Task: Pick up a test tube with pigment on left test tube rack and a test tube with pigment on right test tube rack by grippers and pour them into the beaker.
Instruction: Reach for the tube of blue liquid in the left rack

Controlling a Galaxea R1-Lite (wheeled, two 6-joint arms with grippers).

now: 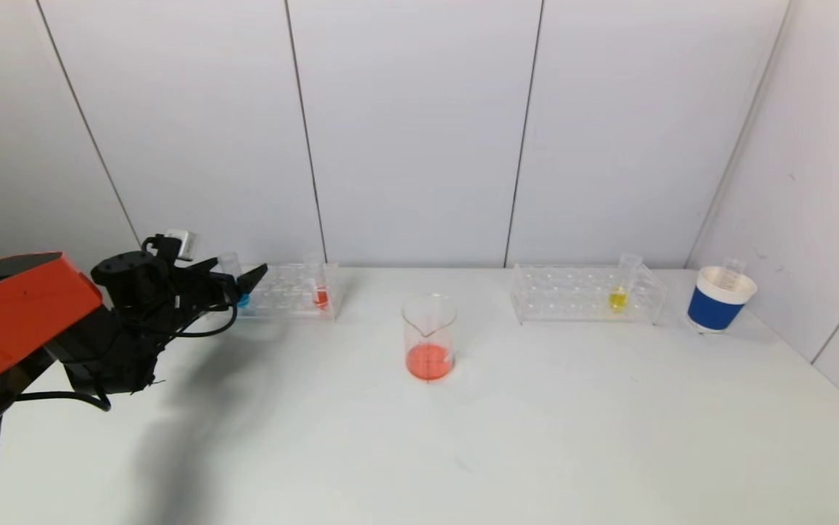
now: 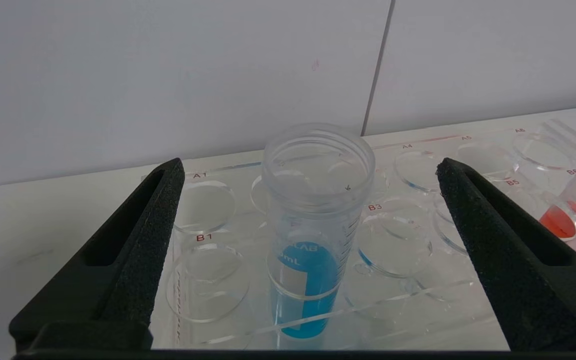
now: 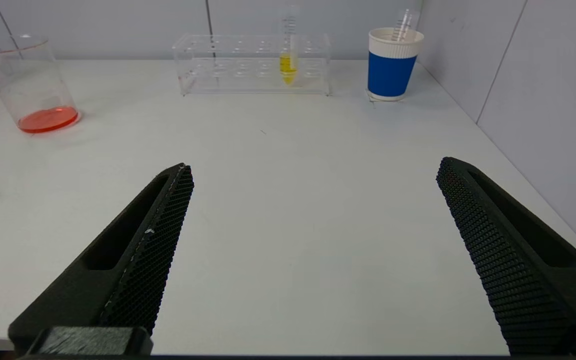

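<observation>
The clear left rack (image 1: 284, 292) holds a tube with blue pigment (image 1: 233, 281) and a tube with red pigment (image 1: 319, 288). My left gripper (image 1: 237, 281) is open with one finger on each side of the blue tube (image 2: 313, 230), not touching it. The right rack (image 1: 587, 293) holds a tube with yellow pigment (image 1: 619, 288), also in the right wrist view (image 3: 288, 55). The beaker (image 1: 429, 337) stands mid-table with red liquid in its bottom. My right gripper (image 3: 313, 170) is open and empty above bare table near the front, out of the head view.
A blue and white paper cup (image 1: 719, 299) with an empty tube in it stands at the far right, beside the right wall. White wall panels run close behind both racks. The table (image 1: 463, 452) is white.
</observation>
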